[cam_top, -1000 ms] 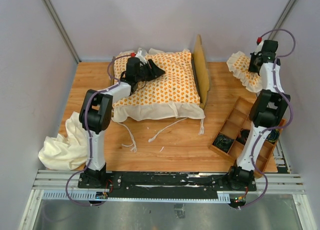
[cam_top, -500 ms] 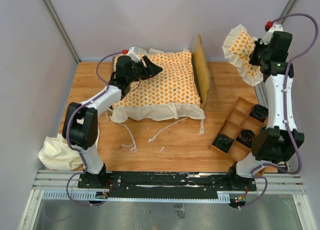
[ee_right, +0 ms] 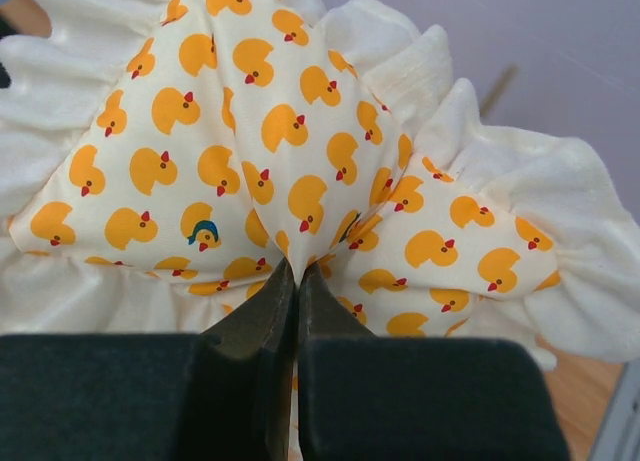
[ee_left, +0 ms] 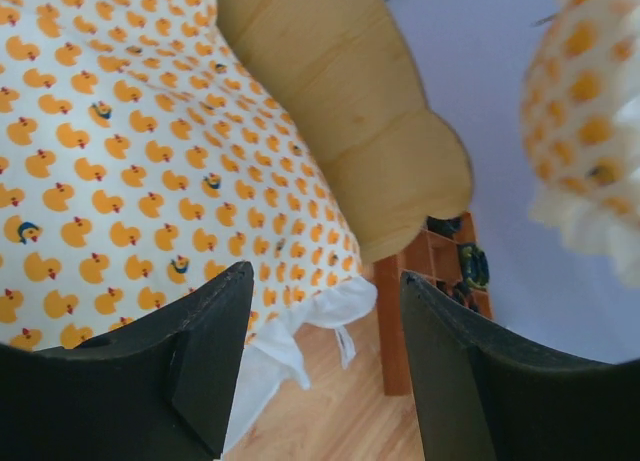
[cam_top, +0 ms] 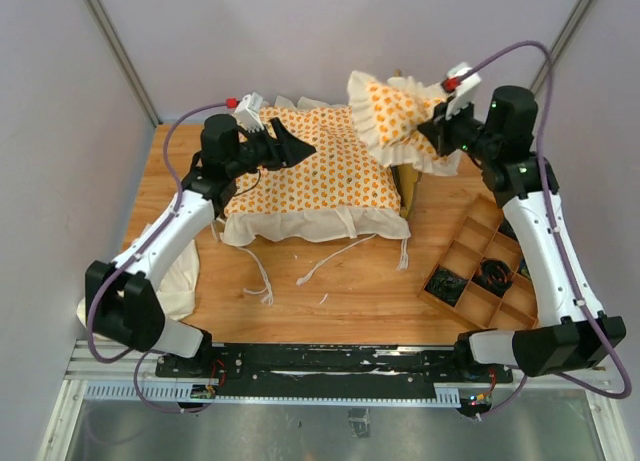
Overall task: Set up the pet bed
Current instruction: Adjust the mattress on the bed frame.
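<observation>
At the near-left corner of the table [cam_top: 350, 301] a plain cream cloth [cam_top: 185, 276] is lying crumpled. Your left gripper [cam_top: 308, 146] is hovering over the far-left part of the big cushion [cam_top: 320, 181], its jaws spread with nothing between them, so it looks free to smooth or tug the cover.

The cushion, soft fabric printed with orange ducks and edged in a cream ruffle, is lying across the bed frame [cam_top: 408, 186] toward the far edge and hiding the base. Its tie strings [cam_top: 330, 263] are trailing loose on the wood toward the near edge, seemingly not yet fastened. Only the scalloped light-wood headboard [ee_left: 340, 111] is showing, standing upright against the cushion's right side.

Above it your right gripper [ee_right: 297, 271] is pinching the small ruffled pillow [ee_right: 250, 151] by a fold of its duck fabric. The jaws are pressed tight and holding it in the air, probably for setting at the head end. At the right edge a compartmented wooden tray [cam_top: 470, 256] is holding black coiled items [cam_top: 445, 281].
</observation>
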`<state>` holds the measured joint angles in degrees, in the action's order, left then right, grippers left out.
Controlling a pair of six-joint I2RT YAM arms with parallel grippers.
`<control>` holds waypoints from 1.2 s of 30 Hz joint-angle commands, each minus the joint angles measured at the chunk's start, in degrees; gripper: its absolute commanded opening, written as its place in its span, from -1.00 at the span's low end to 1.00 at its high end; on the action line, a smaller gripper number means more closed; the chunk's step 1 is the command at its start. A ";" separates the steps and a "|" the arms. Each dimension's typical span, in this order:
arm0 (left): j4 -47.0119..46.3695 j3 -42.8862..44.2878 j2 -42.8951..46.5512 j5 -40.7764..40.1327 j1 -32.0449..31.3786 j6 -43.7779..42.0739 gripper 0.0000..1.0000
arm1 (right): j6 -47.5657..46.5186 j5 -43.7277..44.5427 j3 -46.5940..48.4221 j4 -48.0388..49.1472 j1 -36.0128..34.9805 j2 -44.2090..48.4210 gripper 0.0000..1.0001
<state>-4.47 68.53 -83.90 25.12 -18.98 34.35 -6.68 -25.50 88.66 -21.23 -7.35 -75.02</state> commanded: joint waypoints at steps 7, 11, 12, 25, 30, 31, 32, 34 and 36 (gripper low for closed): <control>1.96 -1.37 14.75 13.59 -0.18 -1.17 0.42 | -33.30 -18.60 -12.90 2.76 -14.69 7.81 -0.99; 2.17 -2.53 16.91 15.53 -0.25 -0.61 0.45 | -41.03 -15.99 -17.15 4.28 -19.62 10.85 -0.99; 2.84 -2.86 17.37 15.34 -0.19 -1.29 0.45 | -37.09 -11.85 -18.10 8.42 -20.88 11.28 -0.99; 1.46 -9.24 23.04 16.47 -0.22 -3.23 0.54 | -46.62 -15.19 -24.72 12.34 -28.61 14.22 -0.99; 2.82 -9.68 20.60 21.50 -0.24 -3.65 0.49 | -52.21 -17.30 -21.30 6.09 -30.50 11.89 -0.99; 2.84 -9.77 20.26 21.75 -0.31 -3.67 0.46 | -52.94 -17.31 -21.25 6.04 -30.81 11.65 -0.99; 2.76 -9.96 19.98 22.09 -0.46 -3.63 0.42 | -53.08 -17.05 -21.25 6.14 -31.09 11.41 -0.99; 2.48 -10.27 19.28 22.54 -0.65 -3.40 0.31 | -53.17 -16.48 -21.15 6.21 -31.43 11.02 -0.99; 1.47 -10.83 18.62 22.73 -1.14 -2.97 0.14 | -53.27 -16.07 -21.16 6.22 -31.59 10.65 -0.99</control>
<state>-1.54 58.61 -64.51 44.66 -19.11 31.66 -56.40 -40.51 65.78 -14.48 -37.58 -63.77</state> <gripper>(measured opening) 0.635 0.010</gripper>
